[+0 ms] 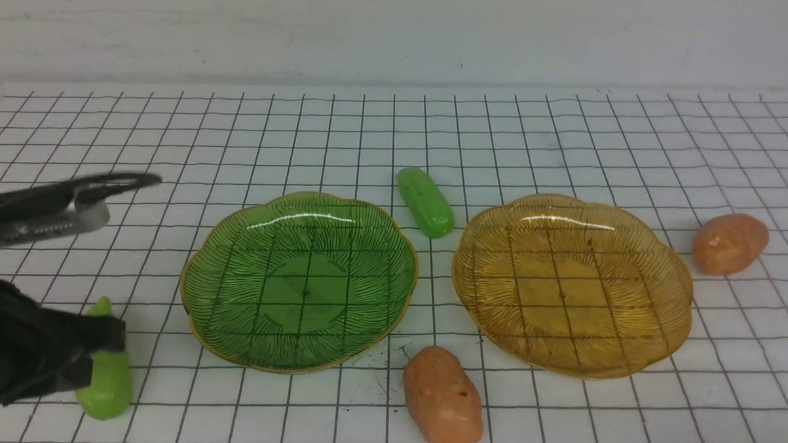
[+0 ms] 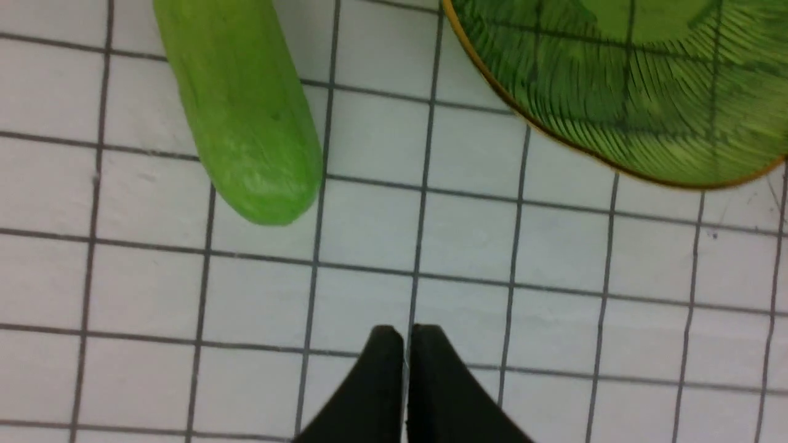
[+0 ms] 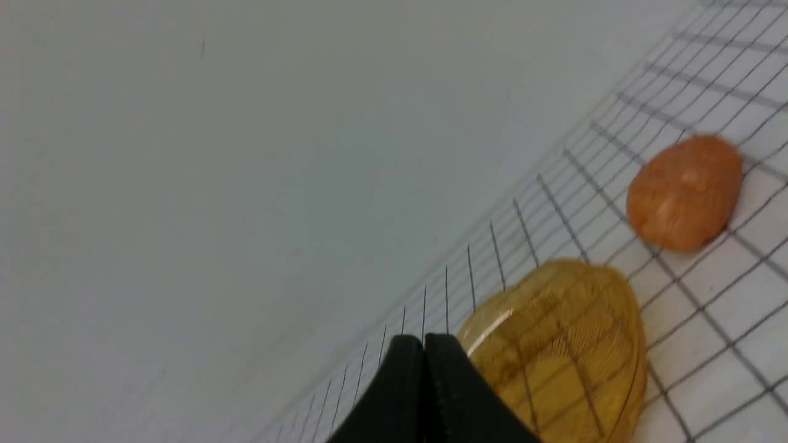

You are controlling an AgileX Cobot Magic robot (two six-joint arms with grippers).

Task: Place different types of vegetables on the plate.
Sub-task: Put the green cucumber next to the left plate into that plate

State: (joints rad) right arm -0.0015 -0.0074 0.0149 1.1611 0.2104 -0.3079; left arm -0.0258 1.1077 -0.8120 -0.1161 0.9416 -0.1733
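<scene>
**Desk:** What is the left hand doing?

**Me:** On my wrist feed the left gripper (image 2: 406, 335) has its black tips pressed together with nothing between them. It hangs over bare gridded tabletop (image 2: 554, 344). The pointed green cucumber (image 2: 246, 117) lies near, ahead of the tips and off to one side, not touching them. The green plate (image 2: 615, 92) sits ahead on the other side, apart from the cucumber.

**Desk:** And the right?

**Me:** The right gripper (image 3: 423, 344) is closed too, and empty. The amber plate (image 3: 554, 357) lies just ahead of its tips. The far potato (image 3: 683, 194) rests beyond that plate, near its rim but clear of it.

**Desk:** The rest of the table?

**Me:** From the front camera, both plates lie side by side with nothing in them. The second cucumber (image 1: 425, 201) lies between them toward the back. The near potato (image 1: 443, 397) lies in front of the gap between them. My left arm (image 1: 29, 359) partly hides the pointed cucumber at the near left.
</scene>
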